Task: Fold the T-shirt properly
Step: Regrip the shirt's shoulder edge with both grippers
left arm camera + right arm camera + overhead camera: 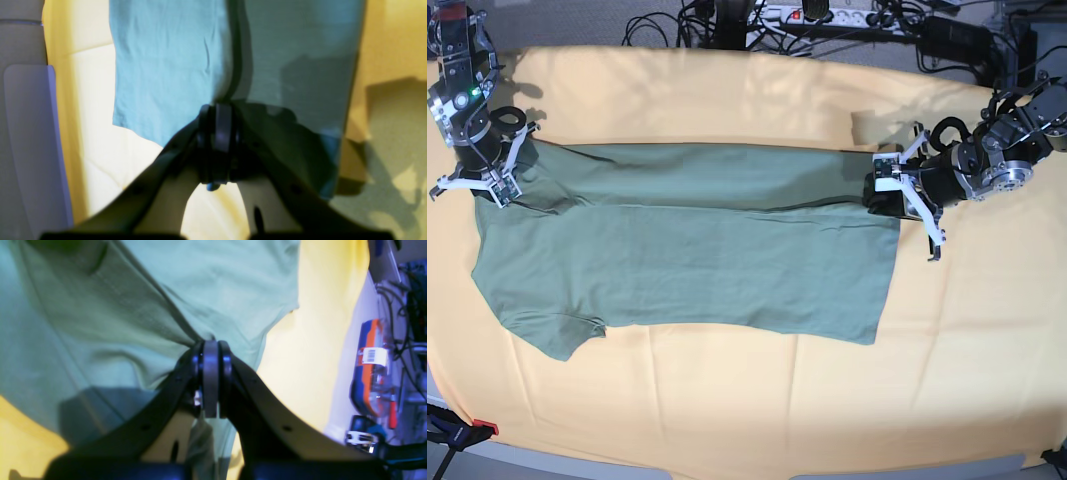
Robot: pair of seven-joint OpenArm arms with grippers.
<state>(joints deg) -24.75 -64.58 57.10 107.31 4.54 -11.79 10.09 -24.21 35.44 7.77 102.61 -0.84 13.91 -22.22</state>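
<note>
Yellow-orange cloth [727, 400], T-shirt [697, 260] lengthwise left–right — sleeves left, hem right

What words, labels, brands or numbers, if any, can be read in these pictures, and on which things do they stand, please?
No text can be read.
T-shirt: plain, no print.
Yellow cloth: plain.
Orange and blue container in the right wrist view: a white label with what looks like a barcode, too blurred to read.
Power strip at the far edge: too small to read.
</note>
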